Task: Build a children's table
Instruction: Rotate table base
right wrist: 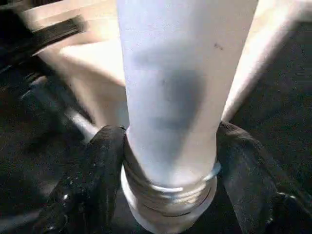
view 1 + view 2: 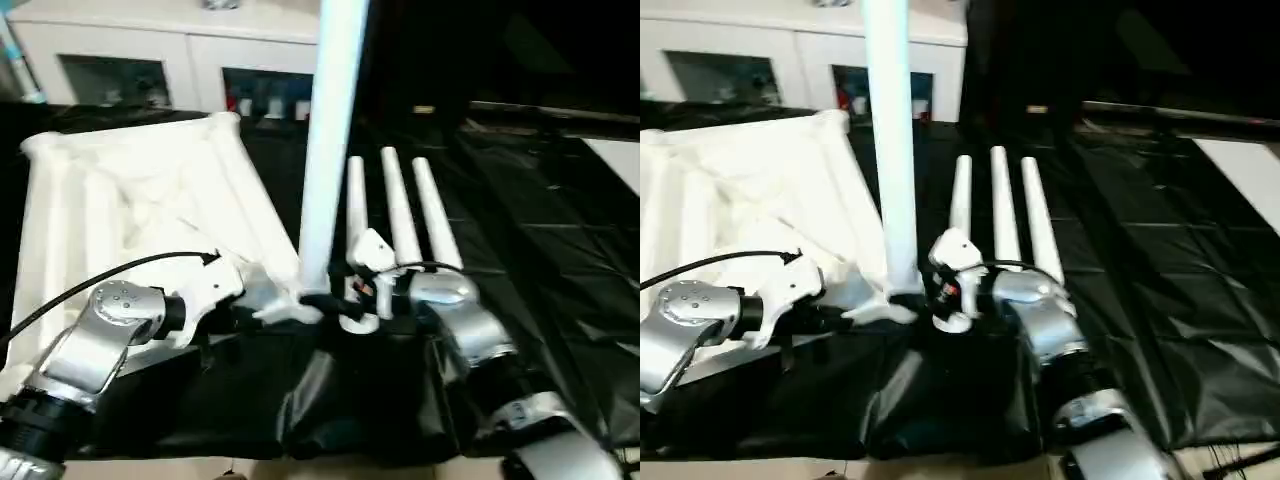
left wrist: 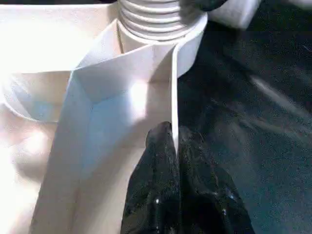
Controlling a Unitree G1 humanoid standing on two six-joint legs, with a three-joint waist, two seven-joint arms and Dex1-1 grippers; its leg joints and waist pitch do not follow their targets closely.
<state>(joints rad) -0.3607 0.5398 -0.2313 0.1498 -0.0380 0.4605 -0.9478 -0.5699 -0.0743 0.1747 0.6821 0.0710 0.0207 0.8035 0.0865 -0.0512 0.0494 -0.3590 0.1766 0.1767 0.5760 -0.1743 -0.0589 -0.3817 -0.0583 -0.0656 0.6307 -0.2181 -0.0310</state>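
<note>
The tabletop (image 2: 150, 200) lies upside down on a black sheet (image 2: 520, 230), on the left side. Its ribs face up. One leg (image 2: 335, 130) stands straight up in the near right corner socket (image 3: 187, 44) and runs out of the top of the head views. The screw rings at its foot sit right at the socket.

The left gripper (image 3: 174, 141) has its two fingers (image 3: 156, 161) pressed together on a thin wall of the tabletop, at the edge beside that socket. The black sheet starts right next to this edge.

The right gripper (image 1: 170, 141) has a finger (image 1: 105, 161) on each side of the leg's foot, just above the rings. The fingers sit against the leg and clamp it.

Three more legs (image 2: 395, 210) lie side by side on the sheet, just behind the right gripper, with their thin ends pointing away. To the right of them the sheet gives lots of open room. A white cabinet (image 2: 170, 50) with glass doors stands behind the tabletop, close to its far edge.
</note>
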